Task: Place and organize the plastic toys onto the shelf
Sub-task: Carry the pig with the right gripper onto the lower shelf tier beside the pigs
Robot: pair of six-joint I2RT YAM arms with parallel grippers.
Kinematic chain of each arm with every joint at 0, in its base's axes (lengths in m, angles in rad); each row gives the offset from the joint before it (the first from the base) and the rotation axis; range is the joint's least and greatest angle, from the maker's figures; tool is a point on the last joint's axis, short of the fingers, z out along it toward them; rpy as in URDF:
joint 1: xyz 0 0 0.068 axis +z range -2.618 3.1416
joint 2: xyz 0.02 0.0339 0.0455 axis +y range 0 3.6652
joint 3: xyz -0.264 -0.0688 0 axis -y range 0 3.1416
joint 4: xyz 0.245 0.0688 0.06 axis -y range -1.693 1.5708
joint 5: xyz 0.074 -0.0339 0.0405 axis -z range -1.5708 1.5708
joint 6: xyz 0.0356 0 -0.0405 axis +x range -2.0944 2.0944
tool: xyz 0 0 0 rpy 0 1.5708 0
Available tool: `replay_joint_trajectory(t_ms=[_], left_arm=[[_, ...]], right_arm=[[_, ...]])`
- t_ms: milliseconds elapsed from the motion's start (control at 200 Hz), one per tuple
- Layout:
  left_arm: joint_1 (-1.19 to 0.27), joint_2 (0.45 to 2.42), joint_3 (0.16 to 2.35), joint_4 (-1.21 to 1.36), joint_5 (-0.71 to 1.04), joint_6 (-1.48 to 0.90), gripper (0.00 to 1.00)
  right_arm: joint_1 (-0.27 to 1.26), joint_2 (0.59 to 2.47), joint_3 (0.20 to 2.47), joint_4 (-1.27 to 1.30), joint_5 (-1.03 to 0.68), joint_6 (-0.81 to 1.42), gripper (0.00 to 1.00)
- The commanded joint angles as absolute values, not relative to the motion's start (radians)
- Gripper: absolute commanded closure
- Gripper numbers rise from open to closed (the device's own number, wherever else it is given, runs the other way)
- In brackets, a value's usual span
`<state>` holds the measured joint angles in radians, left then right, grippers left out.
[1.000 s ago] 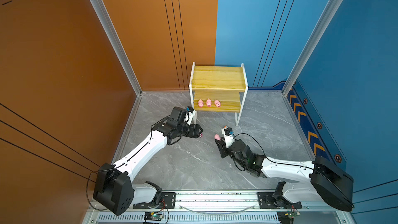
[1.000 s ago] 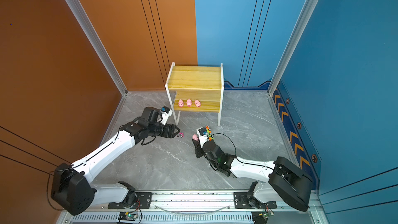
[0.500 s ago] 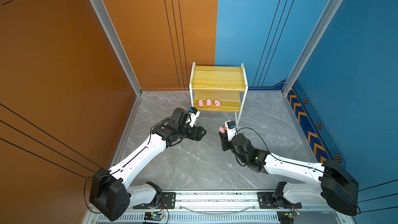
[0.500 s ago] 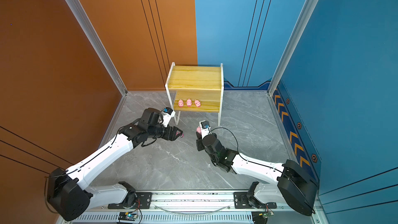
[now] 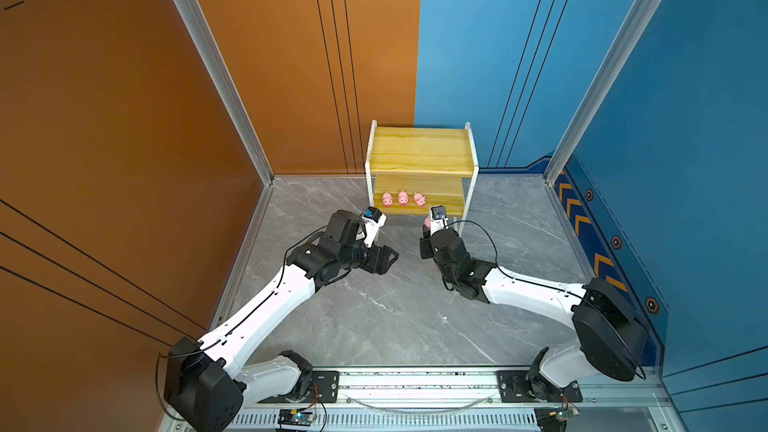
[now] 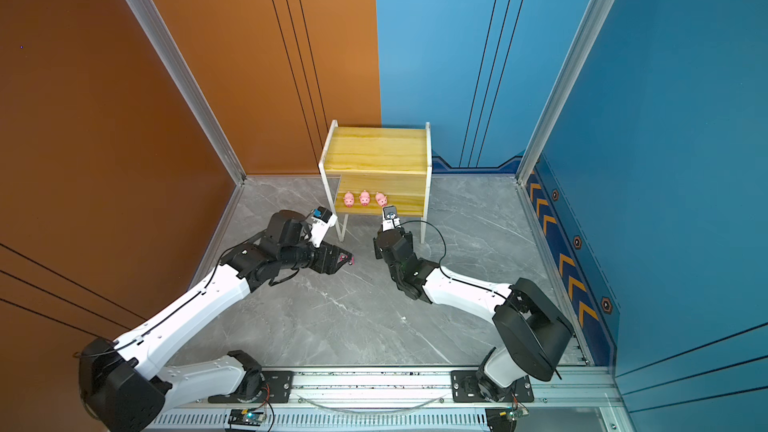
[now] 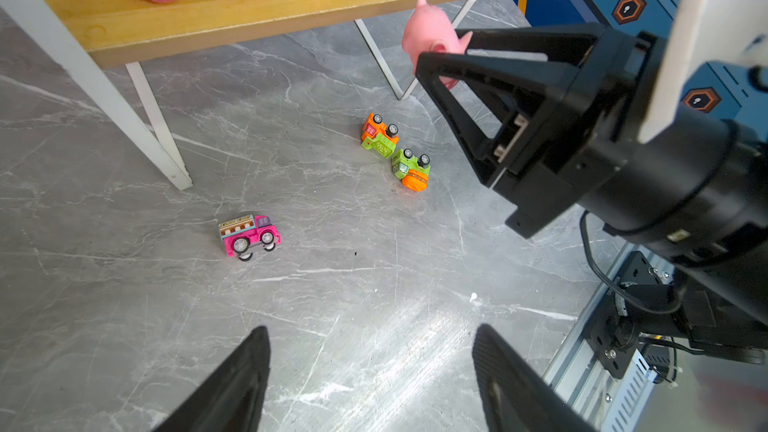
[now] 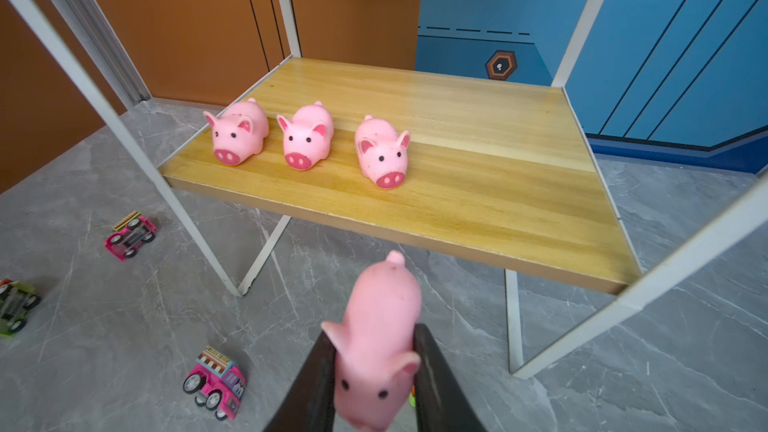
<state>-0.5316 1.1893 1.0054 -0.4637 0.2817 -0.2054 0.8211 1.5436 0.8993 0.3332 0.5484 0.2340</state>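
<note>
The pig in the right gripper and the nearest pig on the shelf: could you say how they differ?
The gripped pig hangs midair, pinched at its head by the right gripper; the shelf pig stands on the lower board. The gripped pig is alone, short of the board; the shelf pig lines up with two other pigs. Both are pink with black eyes.

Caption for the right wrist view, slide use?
Right pincer grips a pink pig before the shelf holding three more pigs in a row.

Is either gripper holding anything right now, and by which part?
The right gripper pinches a pink pig by the two sides of its head, tail end pointing outward. The left gripper is open and empty.
</note>
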Motion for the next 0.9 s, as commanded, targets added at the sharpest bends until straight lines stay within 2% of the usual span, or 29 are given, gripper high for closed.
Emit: replay_joint_trajectory(t_ms=[0, 896], left_arm=[[-0.538, 1.178, 0.994, -0.458, 0.284, -0.189, 0.22], [-0.536, 1.196, 0.994, -0.458, 0.292, -0.189, 0.22]], right_arm=[[0.803, 1.573, 0.939, 0.376, 0.600, 0.198, 0.69], [0.671, 1.716, 1.053, 0.451, 0.543, 0.177, 0.69]])
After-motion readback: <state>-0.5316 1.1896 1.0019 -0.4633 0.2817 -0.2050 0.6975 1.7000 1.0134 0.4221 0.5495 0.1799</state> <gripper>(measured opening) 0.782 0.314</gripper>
